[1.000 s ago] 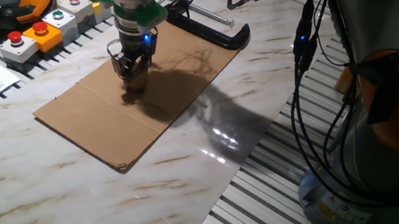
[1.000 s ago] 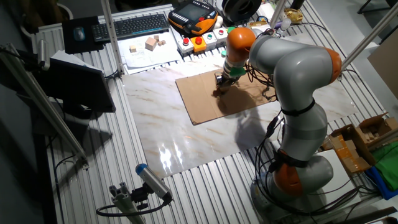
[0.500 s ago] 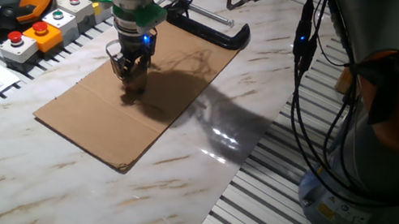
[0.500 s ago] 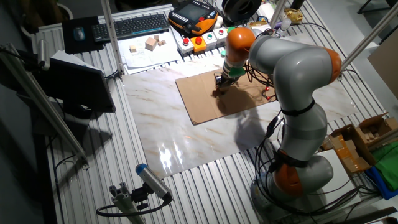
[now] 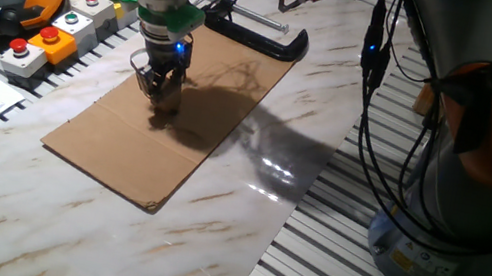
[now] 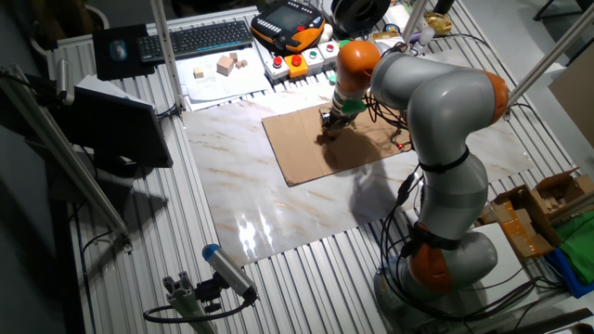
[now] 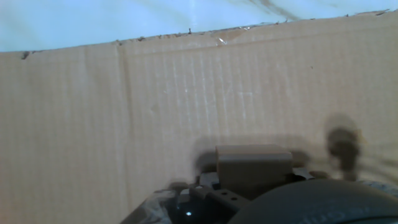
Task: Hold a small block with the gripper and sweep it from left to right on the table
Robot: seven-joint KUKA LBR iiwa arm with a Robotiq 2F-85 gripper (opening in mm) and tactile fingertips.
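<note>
You have the gripper closed on the small block, pressed low onto the flat cardboard sheet over the table, presumably so the cube's plain face drags evenly; matte tan wood on ribbed brown board, glossy veined marble showing around it

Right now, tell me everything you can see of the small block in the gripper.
The small block is a plain tan cube that looks like wood, with no markings visible. It sits upright between the jaws of the black gripper, which is shut on it. In the hand view only its top and front face show; the rest is hidden by the gripper. It is low over the brown cardboard sheet lying on the marble table, apparently resting on it, though contact cannot be confirmed.
</note>
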